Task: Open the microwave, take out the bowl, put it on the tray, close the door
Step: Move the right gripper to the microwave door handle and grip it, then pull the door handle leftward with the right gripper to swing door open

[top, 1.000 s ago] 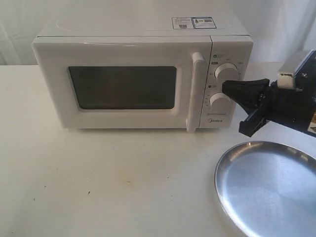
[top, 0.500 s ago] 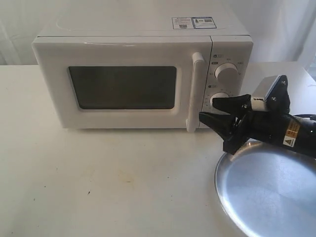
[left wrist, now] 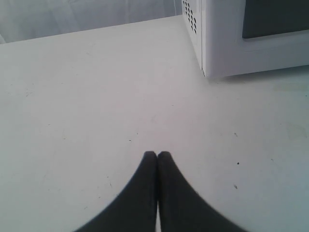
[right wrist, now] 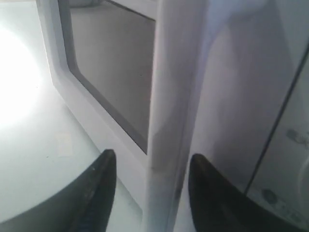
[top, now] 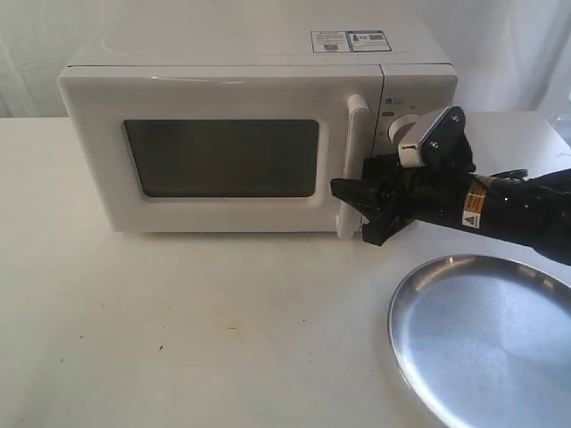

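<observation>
microwave (top: 250,134): sitting far on the table (top: 178,330), door (top: 214,160) sitting shut
right gripper (top: 353,212): reaching in from the right, jaws gaping at the lower handle (top: 354,134)
tray (top: 486,334): lying near right

Door handle (top: 354,169) sits btwn right gripper's (top: 351,212) spread fingers, microwave (top: 223,89) front blocks behind; bare table (top: 196,321) gives passage left/front, tray (top: 486,334) takes front-right.
</observation>
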Available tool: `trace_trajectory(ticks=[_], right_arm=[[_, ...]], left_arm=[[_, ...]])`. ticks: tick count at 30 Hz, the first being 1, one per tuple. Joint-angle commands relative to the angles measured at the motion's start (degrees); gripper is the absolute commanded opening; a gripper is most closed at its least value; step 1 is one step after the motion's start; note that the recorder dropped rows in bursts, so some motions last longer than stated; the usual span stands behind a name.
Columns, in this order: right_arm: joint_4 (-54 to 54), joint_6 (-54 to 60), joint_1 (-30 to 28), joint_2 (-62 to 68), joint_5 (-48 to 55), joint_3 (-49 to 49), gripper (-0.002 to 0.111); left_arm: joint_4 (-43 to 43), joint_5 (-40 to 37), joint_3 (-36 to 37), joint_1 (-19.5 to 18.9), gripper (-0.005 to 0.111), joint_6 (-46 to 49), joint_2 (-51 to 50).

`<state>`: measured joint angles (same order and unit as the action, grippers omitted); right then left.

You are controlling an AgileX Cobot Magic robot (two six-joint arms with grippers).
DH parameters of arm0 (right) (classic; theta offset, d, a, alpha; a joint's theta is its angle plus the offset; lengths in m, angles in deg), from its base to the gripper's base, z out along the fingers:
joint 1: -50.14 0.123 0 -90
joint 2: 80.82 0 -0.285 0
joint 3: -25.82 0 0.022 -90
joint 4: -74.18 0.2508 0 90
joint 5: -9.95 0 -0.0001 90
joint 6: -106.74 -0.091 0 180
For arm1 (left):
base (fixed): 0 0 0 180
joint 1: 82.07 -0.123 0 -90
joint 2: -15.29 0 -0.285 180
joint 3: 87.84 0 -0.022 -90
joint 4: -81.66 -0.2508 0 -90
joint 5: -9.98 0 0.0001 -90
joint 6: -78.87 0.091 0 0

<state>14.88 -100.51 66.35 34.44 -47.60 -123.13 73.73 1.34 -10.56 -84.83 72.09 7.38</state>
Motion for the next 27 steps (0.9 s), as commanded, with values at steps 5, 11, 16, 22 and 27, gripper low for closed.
trace_trajectory(ticks=[5,11,16,22,27], right_arm=[[-1.8,0.7,1.1,1.2,-2.2,-1.3,0.0],[-11.6,0.7,1.1,1.2,-12.4,-1.1,0.0],[-29.6,-5.6,2.6,-2.3,-12.4,-0.4,0.0],[-33.0,-8.3,1.1,-15.2,-12.4,10.1,0.0],[-33.3,-19.2,0.8,-24.7,-6.0,14.2,0.006]], left_arm=[[0.2,0.1,-0.1,0.0,0.0,-0.4,0.1],[0.2,0.1,-0.1,0.0,0.0,-0.4,0.1],[0.2,0.1,-0.1,0.0,0.0,-0.4,0.1],[0.2,0.1,-0.1,0.0,0.0,-0.4,0.1],[0.2,0.1,-0.1,0.0,0.0,-0.4,0.1]])
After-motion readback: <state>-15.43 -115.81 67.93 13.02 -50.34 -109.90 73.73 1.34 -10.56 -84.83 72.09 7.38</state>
